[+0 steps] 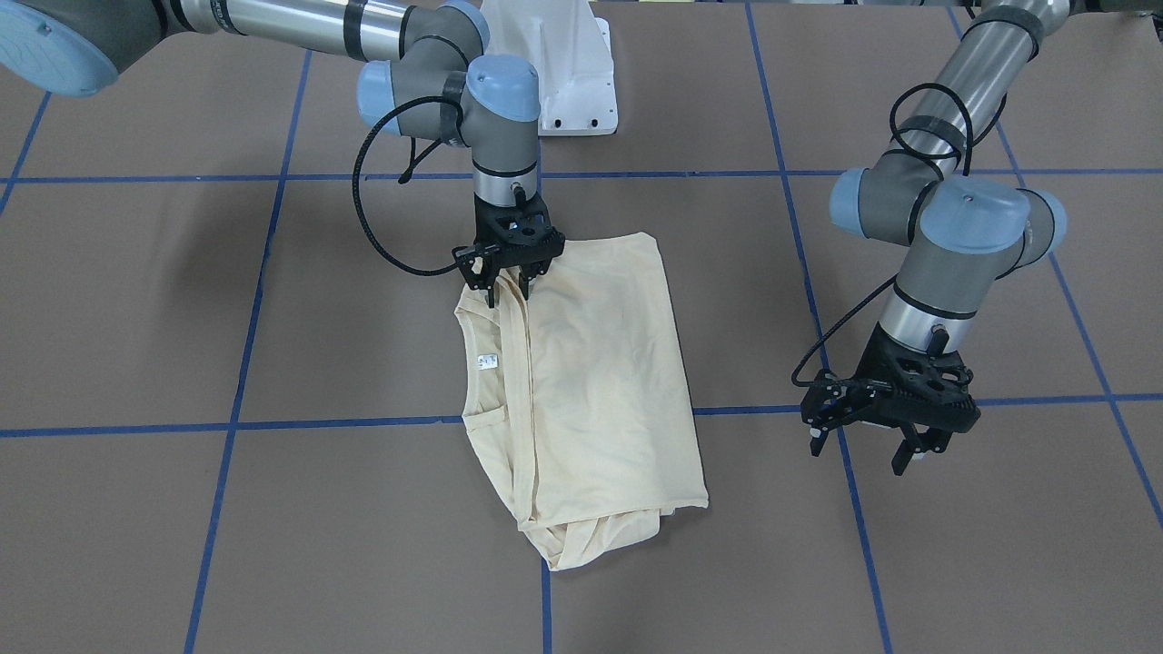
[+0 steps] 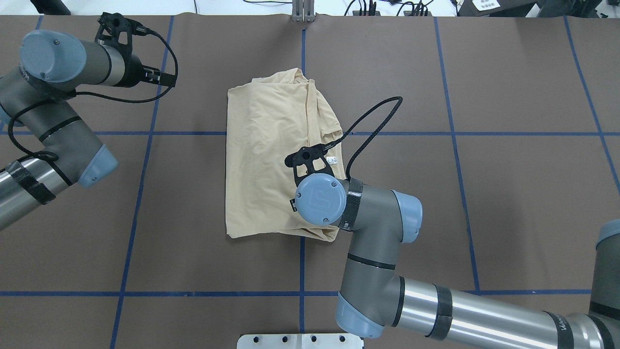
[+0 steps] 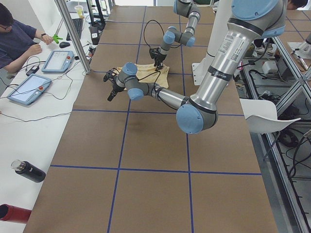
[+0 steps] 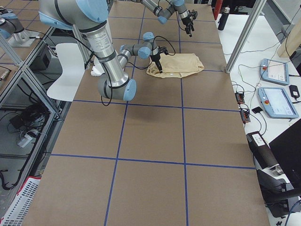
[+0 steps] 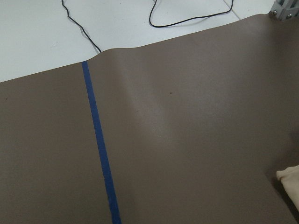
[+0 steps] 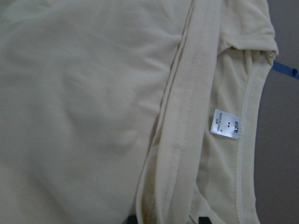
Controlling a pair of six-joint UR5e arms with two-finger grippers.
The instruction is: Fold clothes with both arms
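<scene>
Exterior front-facing: black right gripper (image 1: 510, 295), narrowly parted, straddles an edge of the folded cream-yellow shirt (image 1: 600, 381); wide-open left gripper (image 1: 861, 457) waits apart; pinching seems next.

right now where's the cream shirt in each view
Front-facing: shirt at centre, folded.
Overhead: shirt at centre.
Exterior left: shirt far off, upper middle.
Exterior right: shirt far off, upper middle.
Left wrist: only a corner of it, at the lower right edge.
Right wrist: shirt fills the frame.
Landmark: its white neck label.
</scene>
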